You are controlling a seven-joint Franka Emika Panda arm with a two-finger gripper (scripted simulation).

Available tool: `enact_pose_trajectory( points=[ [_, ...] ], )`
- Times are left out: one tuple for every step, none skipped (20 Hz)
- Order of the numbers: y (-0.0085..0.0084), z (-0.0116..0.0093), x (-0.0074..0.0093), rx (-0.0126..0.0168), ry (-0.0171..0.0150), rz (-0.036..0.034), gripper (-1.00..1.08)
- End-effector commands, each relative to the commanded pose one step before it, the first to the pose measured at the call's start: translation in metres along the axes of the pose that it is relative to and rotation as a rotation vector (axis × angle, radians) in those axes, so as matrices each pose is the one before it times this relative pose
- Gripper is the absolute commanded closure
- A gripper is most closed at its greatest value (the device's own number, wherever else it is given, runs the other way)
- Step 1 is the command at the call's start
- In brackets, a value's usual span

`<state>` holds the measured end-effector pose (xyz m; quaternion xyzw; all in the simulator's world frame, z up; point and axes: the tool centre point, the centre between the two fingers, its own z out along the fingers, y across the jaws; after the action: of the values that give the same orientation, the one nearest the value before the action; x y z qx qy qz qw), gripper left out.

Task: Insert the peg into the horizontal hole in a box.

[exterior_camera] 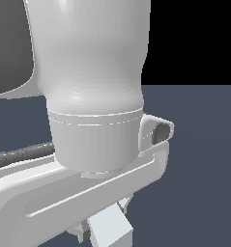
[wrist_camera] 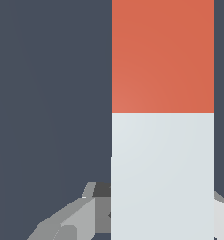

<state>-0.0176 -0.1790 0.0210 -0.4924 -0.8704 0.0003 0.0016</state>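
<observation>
The peg (wrist_camera: 162,117) fills much of the wrist view, with one end red-orange and the rest white. Grey fingers (wrist_camera: 78,215) show at both of its sides. My gripper (wrist_camera: 162,213) looks shut on the white part. In the exterior view only a short white piece of the peg (exterior_camera: 109,231) sticks out under the hand (exterior_camera: 88,193). The arm's bulk hides the rest. The box and its hole are out of view in both frames.
The white arm link (exterior_camera: 93,72) and wrist take up most of the exterior view. A black cable (exterior_camera: 20,154) runs off toward that view's left. Dark blue-grey floor (exterior_camera: 204,159) lies behind and below.
</observation>
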Motion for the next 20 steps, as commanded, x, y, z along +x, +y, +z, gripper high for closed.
enact_pose_trajectory(
  points=[
    [0.00116, -0.0032, 0.00652, -0.00214, -0.00188, 0.01538, 1.08],
    [0.00001, -0.00095, 0.00363, -0.00001, 0.0, 0.00862, 1.08],
    [0.00002, -0.00104, 0.00401, -0.00002, 0.0, 0.00951, 1.08],
    [0.00003, -0.00114, 0.00438, -0.00002, 0.0, 0.01038, 1.08],
    [0.00004, -0.00123, 0.00474, -0.00002, 0.0, 0.01123, 1.08],
    [0.00005, -0.00132, 0.00509, -0.00002, 0.0, 0.01206, 1.08],
    [0.00006, -0.00141, 0.00543, -0.00003, 0.0, 0.01286, 1.08],
    [0.00007, -0.0015, 0.00576, -0.00003, 0.0, 0.01365, 1.08],
    [0.00008, -0.00158, 0.00608, -0.00003, 0.0, 0.01442, 1.08],
    [0.00009, -0.00166, 0.0064, -0.00003, 0.00001, 0.01514, 1.08],
    [0.00011, -0.00174, 0.0067, -0.00003, 0.00001, 0.01585, 1.08],
    [0.00012, -0.00182, 0.00699, -0.00003, 0.00001, 0.01654, 1.08],
    [0.00014, -0.00187, 0.0072, -0.00004, 0.00002, 0.01703, 1.08],
    [0.00015, -0.00186, 0.00716, -0.00003, 0.00002, 0.01691, 1.08],
    [0.00016, -0.00184, 0.00708, -0.00003, 0.00002, 0.01671, 1.08],
    [0.00017, -0.00182, 0.007, -0.00003, 0.00002, 0.01651, 1.08],
    [0.00018, -0.0018, 0.00692, -0.00003, 0.00002, 0.01631, 1.08],
    [0.00018, -0.00178, 0.00685, -0.00003, 0.00002, 0.01612, 1.08],
    [0.00019, -0.00177, 0.00678, -0.00003, 0.00002, 0.01595, 1.08],
    [0.0002, -0.00175, 0.00672, -0.00002, 0.00002, 0.01578, 1.08]
  ],
)
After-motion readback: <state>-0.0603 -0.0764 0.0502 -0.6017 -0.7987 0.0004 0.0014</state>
